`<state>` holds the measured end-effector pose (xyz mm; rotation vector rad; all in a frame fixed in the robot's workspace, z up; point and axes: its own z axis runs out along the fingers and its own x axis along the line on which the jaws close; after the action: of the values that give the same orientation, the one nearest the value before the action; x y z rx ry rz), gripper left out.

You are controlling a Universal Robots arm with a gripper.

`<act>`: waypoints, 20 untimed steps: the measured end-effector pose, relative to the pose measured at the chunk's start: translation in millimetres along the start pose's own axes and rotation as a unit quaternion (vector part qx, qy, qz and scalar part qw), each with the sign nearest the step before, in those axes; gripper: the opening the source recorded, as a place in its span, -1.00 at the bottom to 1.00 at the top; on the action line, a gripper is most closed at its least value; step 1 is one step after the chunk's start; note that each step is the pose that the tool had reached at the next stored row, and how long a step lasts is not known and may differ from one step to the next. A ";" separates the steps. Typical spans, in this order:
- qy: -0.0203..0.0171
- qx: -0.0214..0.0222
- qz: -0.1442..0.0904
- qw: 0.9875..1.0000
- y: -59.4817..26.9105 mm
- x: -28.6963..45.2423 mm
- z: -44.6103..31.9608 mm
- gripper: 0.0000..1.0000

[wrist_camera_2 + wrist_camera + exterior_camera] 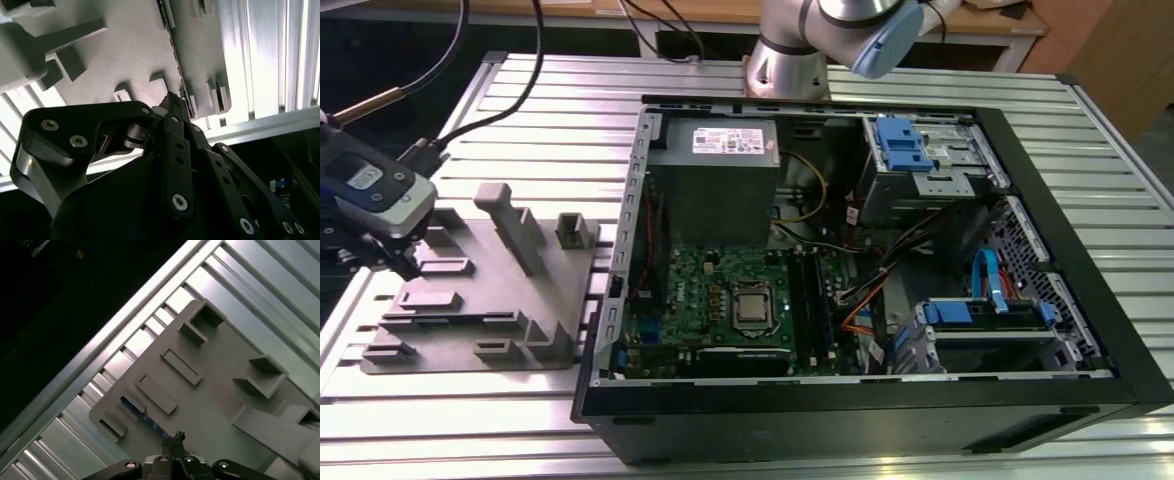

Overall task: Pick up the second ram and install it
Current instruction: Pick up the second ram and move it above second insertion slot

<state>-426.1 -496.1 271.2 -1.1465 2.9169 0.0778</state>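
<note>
At the edge of the grey block [215, 405], beside bare table slats [70, 440], the end effector [176, 438] grips the second ram [142, 415].

My arm [790, 50] is a fat round silver tube with a light blue cap [881, 42] on its joint. Near the wrist I see a grey and white box [376, 195] with a small blue patch on it. Thin black cables [538, 60] run to it in long loops. My end effector [172, 100] is all black. It is made of flat bars with round ends, and shiny silver screws [180, 201] sit in them.
</note>
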 end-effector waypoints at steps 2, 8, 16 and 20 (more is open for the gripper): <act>0.001 0.000 -0.019 1.000 0.0 0.0 0.8 -0.86; 0.003 -0.002 -0.073 0.997 -0.1 0.1 3.1 -0.86; 0.006 -0.004 -0.145 0.989 -0.3 0.2 6.1 -0.86; 0.008 -0.004 -0.181 0.983 -0.3 0.2 7.5 -0.86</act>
<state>-426.1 -496.1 263.7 -1.6611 2.6685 0.0785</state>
